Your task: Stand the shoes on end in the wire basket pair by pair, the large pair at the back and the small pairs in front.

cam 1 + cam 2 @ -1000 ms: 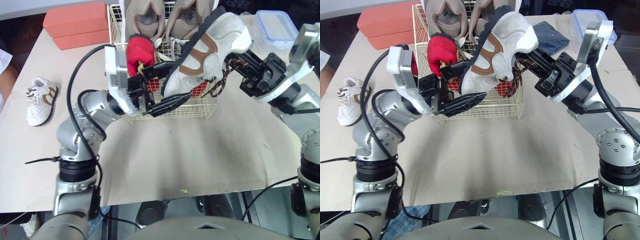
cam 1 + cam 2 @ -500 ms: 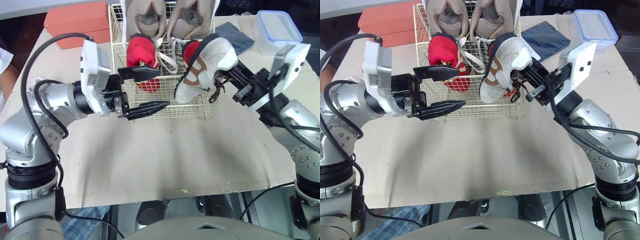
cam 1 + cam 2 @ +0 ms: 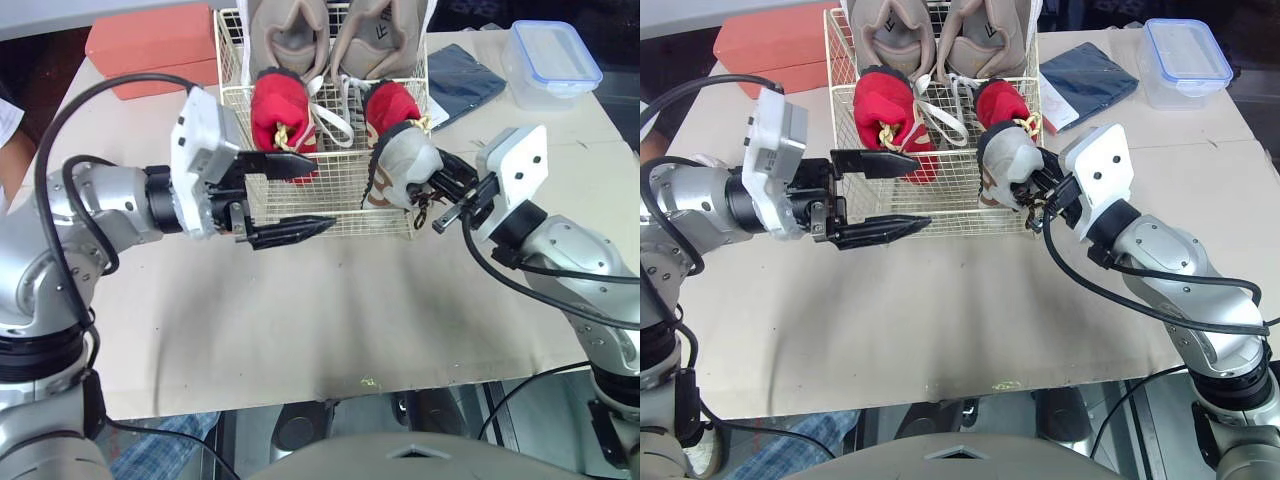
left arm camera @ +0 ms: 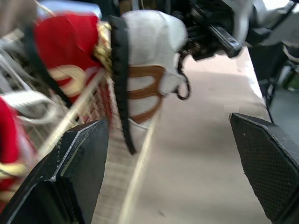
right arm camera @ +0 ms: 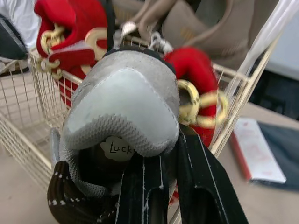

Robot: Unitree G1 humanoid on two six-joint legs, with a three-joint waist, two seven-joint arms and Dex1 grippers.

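The wire basket (image 3: 350, 208) holds two large taupe shoes (image 3: 292, 30) at the back and two small red shoes (image 3: 281, 112) in front of them. My right gripper (image 3: 440, 195) is shut on the heel of a small white-and-brown shoe (image 3: 402, 162). That shoe stands toe-down at the basket's front right corner, against the right red shoe (image 5: 196, 70). In the right wrist view, both fingers (image 5: 145, 196) pinch the shoe's collar. My left gripper (image 3: 322, 193) is open in front of the basket's left half, holding nothing, and its wrist view shows the white shoe (image 4: 145, 70).
Orange-red boxes (image 3: 150, 50) lie at the back left. A dark blue flat item (image 3: 462, 80) and a clear lidded container (image 3: 555, 55) sit at the back right. Bare table stretches in front of the basket.
My right gripper has brought the white shoe down from above the basket into its front right corner. My left gripper has moved slightly to the left, staying open.
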